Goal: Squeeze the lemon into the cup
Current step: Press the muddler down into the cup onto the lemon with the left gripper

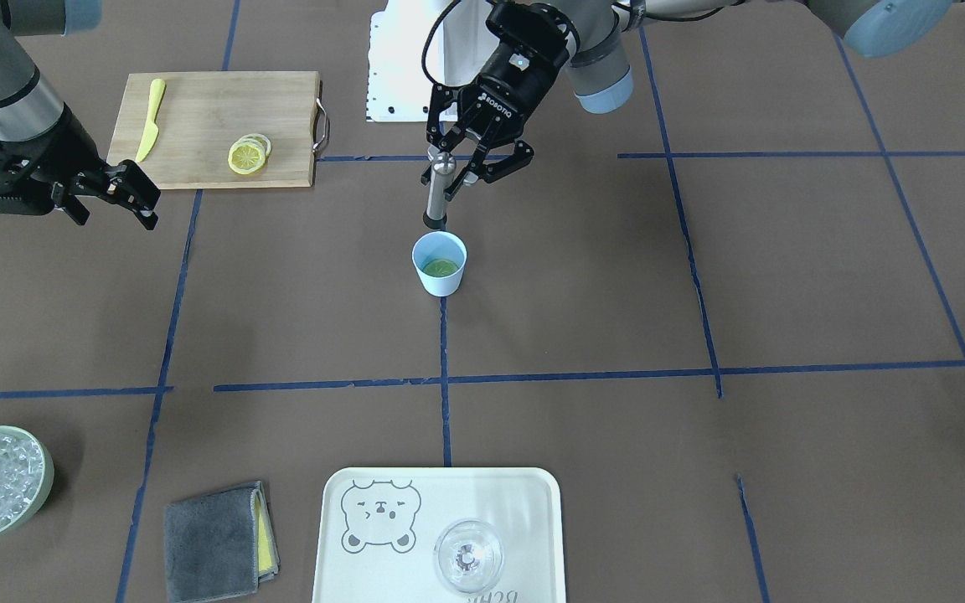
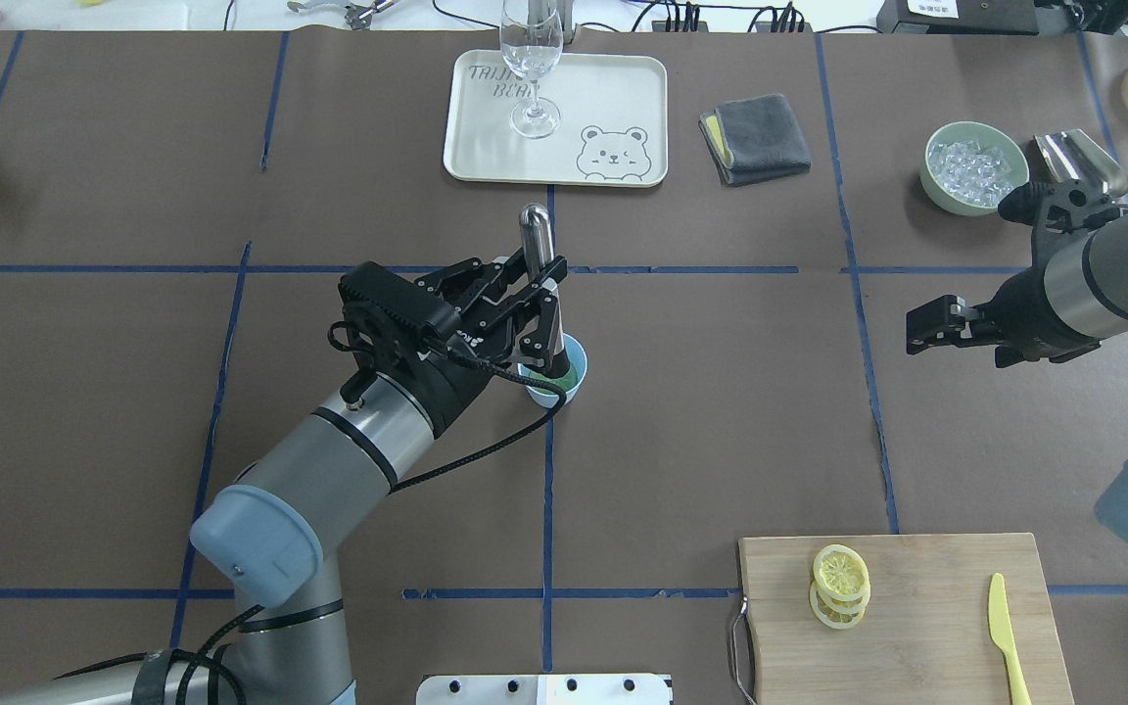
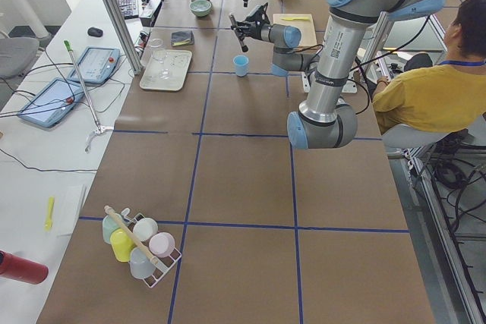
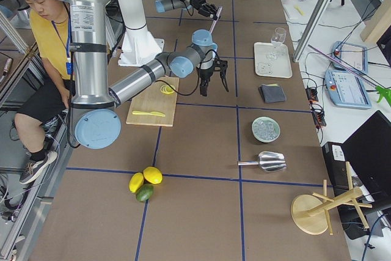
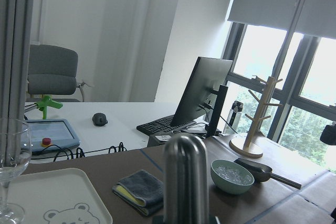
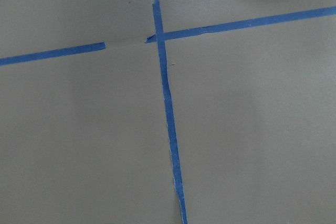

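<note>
**Muddler poised at the cup, lemon on the board**

The brown table (image 1: 616, 293) is gridded with blue tape. The left arm reaches to its middle, and the left gripper (image 1: 449, 166) has its fingers closed on a steel muddler (image 1: 438, 188), gripping it near the rounded top. The muddler is tilted, with its dark lower end at the mouth of the cup (image 1: 441, 283). I cannot tell whether it touches anything inside. The right arm hangs off to the robot's right above bare table. The right gripper (image 2: 919, 328) has its fingers spread and nothing between them.

The board (image 1: 198, 109) sits near the robot on its right side, well apart from the cup. The tray (image 1: 482, 502) lies at the far edge with a glass (image 1: 468, 555) standing on it. Beside the tray are a folded grey cloth (image 1: 210, 540) and a bowl (image 1: 43, 469) of ice.

The cup stands upright on a tape line at the centre, with something yellow-green in its bottom. The lemon (image 1: 246, 157) lies in a small overlapping stack of slices on the board, apart from the yellow knife (image 1: 150, 117).
</note>
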Action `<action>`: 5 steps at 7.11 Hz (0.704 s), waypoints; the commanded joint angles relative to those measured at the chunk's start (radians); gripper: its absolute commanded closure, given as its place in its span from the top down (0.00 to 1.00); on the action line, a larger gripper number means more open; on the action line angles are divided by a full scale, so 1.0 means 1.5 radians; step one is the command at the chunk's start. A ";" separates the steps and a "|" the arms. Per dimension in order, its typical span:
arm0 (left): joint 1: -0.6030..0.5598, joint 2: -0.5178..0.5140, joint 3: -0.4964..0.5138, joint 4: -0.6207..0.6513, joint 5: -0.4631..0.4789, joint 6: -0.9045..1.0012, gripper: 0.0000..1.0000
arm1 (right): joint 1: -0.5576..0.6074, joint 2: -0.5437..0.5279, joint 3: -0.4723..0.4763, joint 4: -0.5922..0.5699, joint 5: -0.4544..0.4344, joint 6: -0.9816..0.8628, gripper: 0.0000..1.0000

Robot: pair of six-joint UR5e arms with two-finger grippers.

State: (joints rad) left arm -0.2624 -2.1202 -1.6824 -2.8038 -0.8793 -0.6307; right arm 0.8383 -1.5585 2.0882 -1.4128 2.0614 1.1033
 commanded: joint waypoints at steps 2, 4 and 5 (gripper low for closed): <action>0.019 -0.025 0.059 -0.002 0.072 0.003 0.00 | 0.002 0.001 0.002 0.000 0.010 0.003 1.00; 0.019 -0.033 0.080 -0.003 0.072 0.003 0.00 | 0.002 0.001 0.001 0.000 0.010 0.003 1.00; 0.019 -0.043 0.099 -0.003 0.072 0.003 0.00 | 0.001 0.001 0.000 0.000 0.010 0.002 1.00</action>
State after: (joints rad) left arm -0.2336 -2.1696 -1.5642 -2.8082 -0.7725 -0.6258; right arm 0.8398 -1.5565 2.0890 -1.4128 2.0767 1.1072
